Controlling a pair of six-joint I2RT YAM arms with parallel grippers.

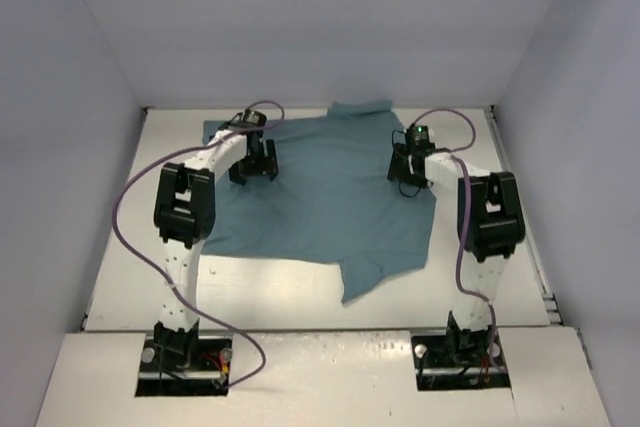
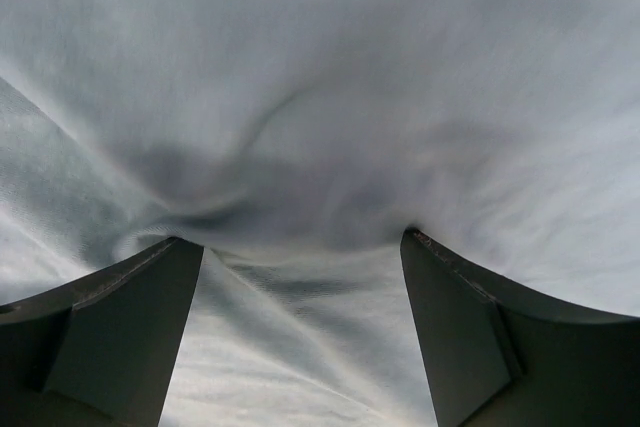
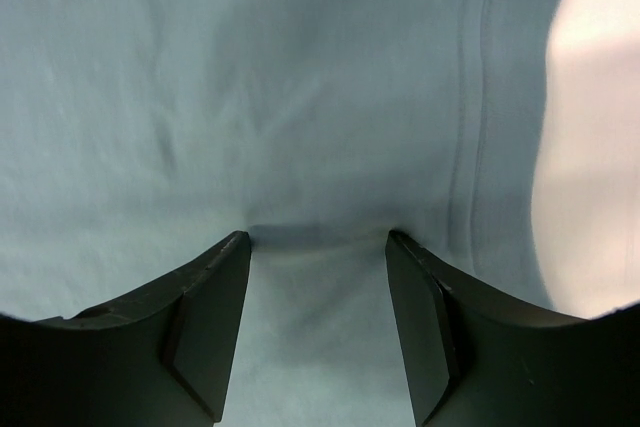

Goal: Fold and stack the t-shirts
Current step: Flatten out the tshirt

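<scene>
While the teal t-shirt point(image 1: 330, 197) lies spread on the tabletop point(image 1: 130, 277), left gripper point(image 1: 254, 169) presses its far-left part, jaws wide, cloth puckered between. Right gripper point(image 1: 405, 175), jaws part open, presses near a stitched edge.

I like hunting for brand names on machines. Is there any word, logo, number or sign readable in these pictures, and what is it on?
No text can be read in any view.
On the t-shirt: none, plain cloth with no print or tag showing.
On the left arm and right arm: none legible; any marking is too small to tell.
On the table: none.
</scene>
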